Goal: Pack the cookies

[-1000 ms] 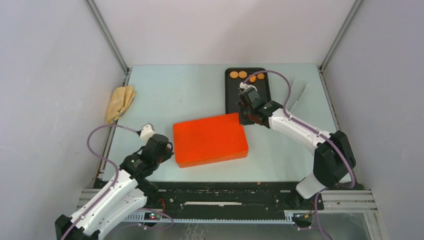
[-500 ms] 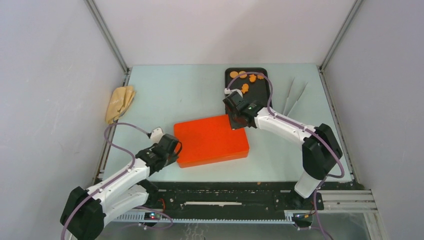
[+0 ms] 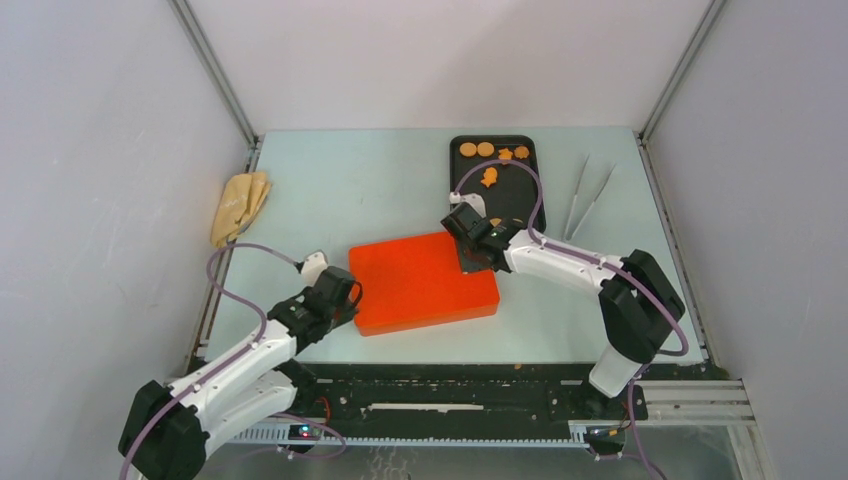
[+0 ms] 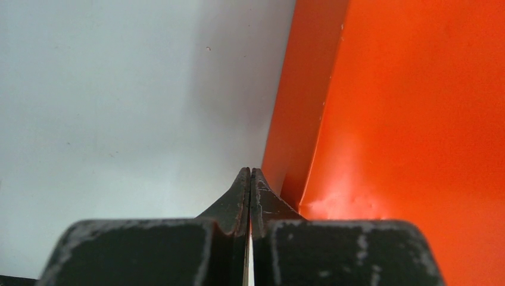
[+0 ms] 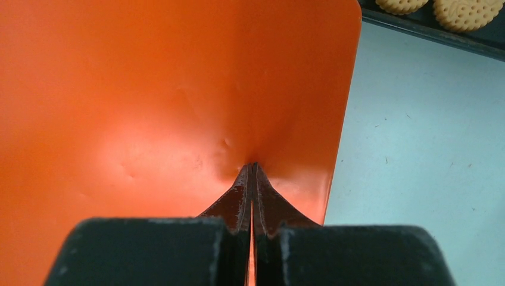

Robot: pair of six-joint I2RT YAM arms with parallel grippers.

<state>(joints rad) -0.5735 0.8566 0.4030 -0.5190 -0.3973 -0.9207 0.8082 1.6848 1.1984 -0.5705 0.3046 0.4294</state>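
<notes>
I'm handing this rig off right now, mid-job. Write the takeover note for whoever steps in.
Left gripper: shut, empty, at the left edge of the orange box.
Right gripper: shut, empty, fingers at the box top near its far right corner.
Cookies: at least five show on the black tray behind the box.
Done: nothing visibly packed; the box looks closed.
Left: open the box, move the cookies in.
</notes>
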